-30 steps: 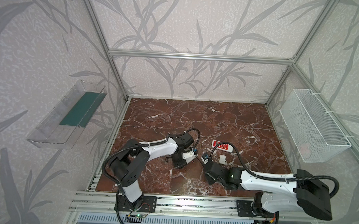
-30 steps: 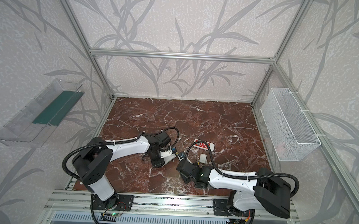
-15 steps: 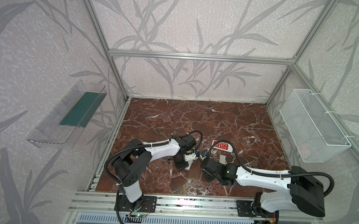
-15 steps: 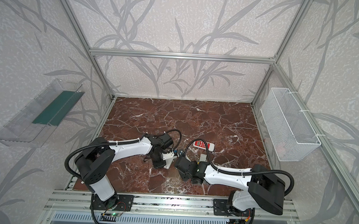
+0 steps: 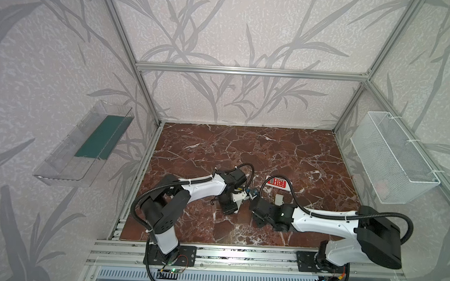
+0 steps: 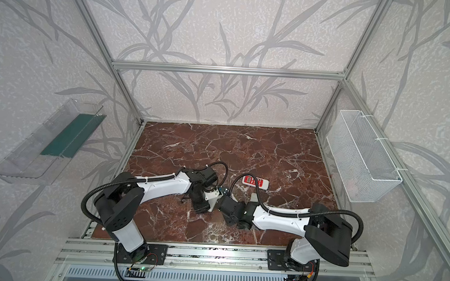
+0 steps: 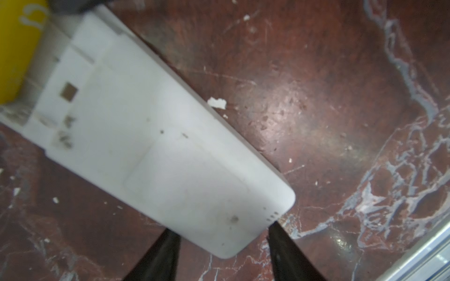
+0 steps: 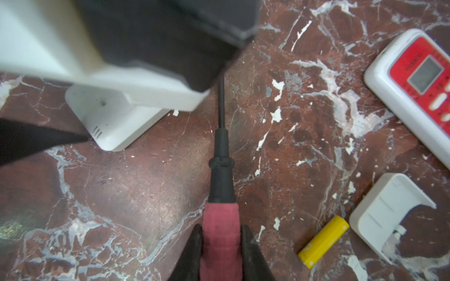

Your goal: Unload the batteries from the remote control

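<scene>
A white remote control (image 7: pixel 155 150) lies back up on the marble floor, with a yellow battery (image 7: pixel 17 48) in its opened compartment at one end. My left gripper (image 7: pixel 226 233) is open, its black fingers on either side of the remote's rounded end. My right gripper (image 8: pixel 222 228) is shut on the pink-red handle of a screwdriver (image 8: pixel 220 170), whose dark shaft runs under the left gripper's body above the remote (image 8: pixel 117 121). Another yellow battery (image 8: pixel 323 242) lies loose on the floor next to a white cover (image 8: pixel 389 211).
A second remote with a red face (image 5: pixel 277 182) lies just behind the grippers, the white cover (image 5: pixel 279 199) in front of it. A white wire basket (image 5: pixel 392 160) hangs on the right wall and a clear bin (image 5: pixel 86 144) on the left. An aluminium rail (image 5: pixel 212 251) borders the floor's front edge.
The left gripper's jaws have opened wider around the remote's end. The right arm has brought the screwdriver in closer to the left gripper.
</scene>
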{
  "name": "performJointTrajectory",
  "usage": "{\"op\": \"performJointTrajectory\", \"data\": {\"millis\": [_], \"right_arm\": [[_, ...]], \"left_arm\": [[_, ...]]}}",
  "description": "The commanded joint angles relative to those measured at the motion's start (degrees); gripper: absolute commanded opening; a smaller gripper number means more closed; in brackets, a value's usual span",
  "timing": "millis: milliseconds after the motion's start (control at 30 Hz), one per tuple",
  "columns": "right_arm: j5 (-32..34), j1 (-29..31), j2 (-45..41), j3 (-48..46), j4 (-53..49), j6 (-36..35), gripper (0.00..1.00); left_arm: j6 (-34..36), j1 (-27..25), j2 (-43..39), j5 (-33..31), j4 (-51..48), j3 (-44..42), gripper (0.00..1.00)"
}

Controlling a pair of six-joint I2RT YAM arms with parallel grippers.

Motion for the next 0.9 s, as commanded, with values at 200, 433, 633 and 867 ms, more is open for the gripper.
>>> {"op": "performJointTrajectory", "data": {"millis": [200, 433, 633, 867], "right_arm": [[-0.37, -0.22, -3.10, -2.71, 1.05, -0.02, 0.00], [0.42, -0.22, -7.20, -6.17, 4.21, -0.27, 0.00], [1.94, -0.22, -11.32, -9.02, 6.20, -1.46, 0.00], [2.71, -0.22, -14.22, -10.85, 7.14, -2.20, 0.00]], "left_arm": [[-6.66, -0.01, -5.16, -1.20, 0.33, 0.57, 0.99], [-16.95, -0.24, -6.56, -6.04, -0.11, 1.25, 0.99], [-24.52, -0.20, -10.31, -10.16, 1.20, 1.45, 0.99], [-31.26, -0.27, -9.55, -14.83, 0.45, 3.33, 0.99]]}}
